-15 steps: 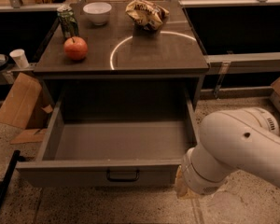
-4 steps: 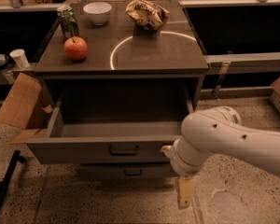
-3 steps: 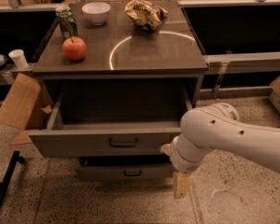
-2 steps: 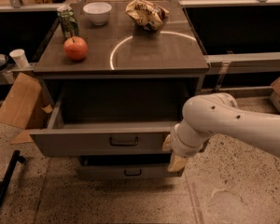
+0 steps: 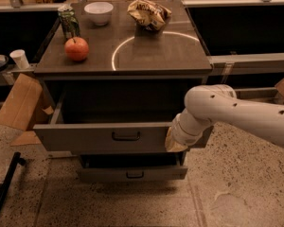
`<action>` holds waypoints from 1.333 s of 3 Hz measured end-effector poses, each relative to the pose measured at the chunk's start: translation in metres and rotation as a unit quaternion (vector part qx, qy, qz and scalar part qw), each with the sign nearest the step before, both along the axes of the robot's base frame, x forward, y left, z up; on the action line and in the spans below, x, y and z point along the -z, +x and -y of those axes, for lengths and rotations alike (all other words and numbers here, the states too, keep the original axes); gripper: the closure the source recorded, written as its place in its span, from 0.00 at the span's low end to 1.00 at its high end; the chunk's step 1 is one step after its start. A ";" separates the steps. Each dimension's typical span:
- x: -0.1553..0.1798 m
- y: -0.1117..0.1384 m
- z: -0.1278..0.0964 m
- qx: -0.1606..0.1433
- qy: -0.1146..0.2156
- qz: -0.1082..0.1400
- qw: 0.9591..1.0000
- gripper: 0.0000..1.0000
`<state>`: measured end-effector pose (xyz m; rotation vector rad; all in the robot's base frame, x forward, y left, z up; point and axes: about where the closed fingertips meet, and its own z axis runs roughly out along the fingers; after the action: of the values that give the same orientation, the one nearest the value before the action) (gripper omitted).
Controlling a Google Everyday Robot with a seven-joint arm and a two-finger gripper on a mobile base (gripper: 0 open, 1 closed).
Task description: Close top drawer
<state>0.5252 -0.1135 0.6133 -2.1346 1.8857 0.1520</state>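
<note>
The white arm [image 5: 236, 115] covers the right end of the drawer [image 5: 85, 137] and most of the claw [image 5: 175, 144], so I cannot tell whether the claw is apart or together; the drawer's inside is too dark to read. The drawer juts partway out under the worktop [image 5: 146, 51]. The claw sits against the right part of its front, right of the black handle [image 5: 126, 136].

One close view was enlarged from the view high up in front of the cabinet, aimed down at the gripper by the front of the top drawer [image 5: 85, 137].
</note>
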 end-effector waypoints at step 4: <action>-0.002 0.039 0.006 0.020 0.008 0.017 1.000 0.50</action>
<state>0.5644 -0.1190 0.6151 -2.0734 1.9007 0.1206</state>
